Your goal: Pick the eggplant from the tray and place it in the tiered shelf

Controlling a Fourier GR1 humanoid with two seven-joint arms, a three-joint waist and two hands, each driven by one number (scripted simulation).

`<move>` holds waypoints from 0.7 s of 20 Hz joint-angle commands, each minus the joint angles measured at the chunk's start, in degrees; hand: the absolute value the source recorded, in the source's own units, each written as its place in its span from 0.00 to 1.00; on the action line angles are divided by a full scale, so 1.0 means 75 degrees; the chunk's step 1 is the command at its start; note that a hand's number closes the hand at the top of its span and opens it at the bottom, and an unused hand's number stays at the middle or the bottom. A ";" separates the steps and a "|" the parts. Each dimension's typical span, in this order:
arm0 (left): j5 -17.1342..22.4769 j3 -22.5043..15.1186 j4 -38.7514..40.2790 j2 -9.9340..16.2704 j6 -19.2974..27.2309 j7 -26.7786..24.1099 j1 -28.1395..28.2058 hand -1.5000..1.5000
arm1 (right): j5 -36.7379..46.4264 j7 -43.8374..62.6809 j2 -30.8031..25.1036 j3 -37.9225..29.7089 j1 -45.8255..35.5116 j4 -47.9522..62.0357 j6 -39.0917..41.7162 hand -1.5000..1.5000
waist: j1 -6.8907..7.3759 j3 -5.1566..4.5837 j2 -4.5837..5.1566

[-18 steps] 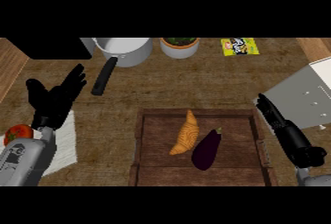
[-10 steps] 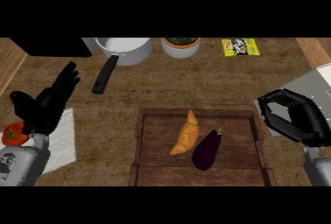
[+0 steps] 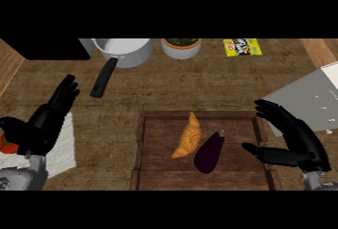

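1. Lower right of the frame: the right hand [image 3: 298,142] is open, thumb towards the eggplant [image 3: 209,152] — not touching it.
2. Lower centre: the eggplant lies in the wooden tray [image 3: 149,152] beside a croissant [image 3: 187,136].
3. Left edge: the left hand [image 3: 44,123] rests open.
4. Upper frame: a pot [image 3: 124,51].

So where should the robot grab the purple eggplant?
Probably round its thick middle, coming from the right. The eggplant lies slanted in the tray, stem end up and away, with the croissant close on its left. The open right hand is already beside its free right side.
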 commanded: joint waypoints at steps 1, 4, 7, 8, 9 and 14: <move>-0.0110 0.0235 -0.0306 -0.0002 -0.0079 0.0013 0.0458 0.50 | 0.0148 0.0618 -0.0457 -0.0074 0.0597 -0.1238 0.0369 0.00 | -0.0033 0.0013 0.0011; -0.0126 0.0200 -0.0301 -0.0082 -0.0154 0.0056 0.0210 0.50 | 0.0525 0.1662 -0.0834 0.0146 0.0552 -0.1994 0.0354 0.00 | -0.0057 0.0010 0.0010; -0.0190 0.0135 -0.0380 -0.0079 -0.0153 0.0186 0.0276 0.50 | 0.0757 0.2706 -0.1496 -0.0031 -0.0398 -0.1986 0.0652 0.00 | 0.0017 0.0005 0.0018; -0.0130 0.0084 -0.0740 -0.0108 -0.0202 0.0099 0.0692 0.50 | 0.0815 0.2929 -0.1656 0.0024 -0.0495 -0.1865 0.0841 0.00 | 0.0084 0.0005 0.0012; -0.0032 0.0306 -0.0398 -0.0061 -0.0194 0.0334 0.0072 0.50 | 0.0915 0.3276 -0.1817 0.0156 -0.0408 -0.2309 0.0942 0.00 | -0.0023 0.0004 0.0016; -0.0440 -0.0023 -0.0513 -0.0471 -0.0060 0.0338 0.0293 0.50 | 0.0988 0.4772 -0.1421 0.0640 -0.1291 -0.2519 0.1354 0.00 | 0.0033 0.0011 0.0032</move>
